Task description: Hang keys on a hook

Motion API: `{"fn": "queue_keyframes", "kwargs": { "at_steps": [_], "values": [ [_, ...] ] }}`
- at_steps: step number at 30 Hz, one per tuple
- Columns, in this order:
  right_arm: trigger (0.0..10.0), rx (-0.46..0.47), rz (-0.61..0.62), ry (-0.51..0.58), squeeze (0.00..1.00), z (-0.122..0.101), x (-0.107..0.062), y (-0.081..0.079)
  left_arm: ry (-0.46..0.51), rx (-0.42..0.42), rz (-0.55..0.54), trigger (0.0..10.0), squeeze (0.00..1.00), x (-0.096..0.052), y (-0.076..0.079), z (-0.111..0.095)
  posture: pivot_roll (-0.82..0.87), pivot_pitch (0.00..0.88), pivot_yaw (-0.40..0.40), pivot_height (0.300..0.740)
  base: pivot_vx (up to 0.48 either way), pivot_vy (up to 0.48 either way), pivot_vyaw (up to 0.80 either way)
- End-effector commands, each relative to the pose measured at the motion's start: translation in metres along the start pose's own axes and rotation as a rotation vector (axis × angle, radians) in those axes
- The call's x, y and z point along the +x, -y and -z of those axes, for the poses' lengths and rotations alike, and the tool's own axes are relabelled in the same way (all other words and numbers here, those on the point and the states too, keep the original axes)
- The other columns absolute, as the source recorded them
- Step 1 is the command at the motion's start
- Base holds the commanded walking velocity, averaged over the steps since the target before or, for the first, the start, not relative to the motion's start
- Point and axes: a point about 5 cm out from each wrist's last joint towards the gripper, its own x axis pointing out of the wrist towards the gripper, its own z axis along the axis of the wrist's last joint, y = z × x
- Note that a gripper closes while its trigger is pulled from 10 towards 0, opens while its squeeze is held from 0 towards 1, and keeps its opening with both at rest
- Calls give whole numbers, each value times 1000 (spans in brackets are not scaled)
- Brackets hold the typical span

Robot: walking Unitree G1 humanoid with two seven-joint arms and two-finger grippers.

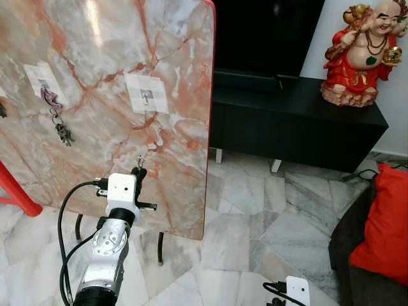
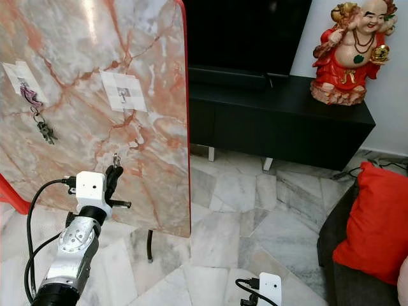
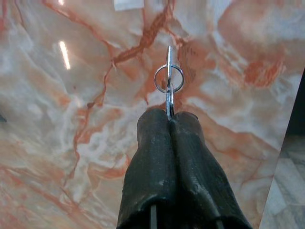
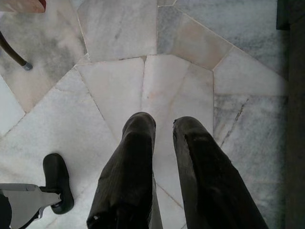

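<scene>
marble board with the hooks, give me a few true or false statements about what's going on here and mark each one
1. The left gripper is shut on a key ring. True.
2. Both hooks on the marble board are bare. False: the left hook already carries a bunch of keys, while the middle hook is bare.
3. The right gripper holds a second key ring. False: it is open, holds nothing and points at the floor.
4. A red figurine stands on the black cabinet. True.
5. The held key ring is above the middle hook. False: it is below it.
</scene>
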Motion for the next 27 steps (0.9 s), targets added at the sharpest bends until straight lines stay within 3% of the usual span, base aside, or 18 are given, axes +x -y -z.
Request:
{"fn": "queue_keyframes", "kwargs": {
  "at_steps": [1,27],
  "values": [
    [10000,-2,3,-1,0,1,0,2,36,-9,-2,10000,0,7,2,-11,17,0,-53,740,0,0,0],
    [10000,-17,-25,6,0,0,0,-5,68,-16,8,10000,0,13,3,-24,27,0,-55,740,19,0,0]
  ]
}}
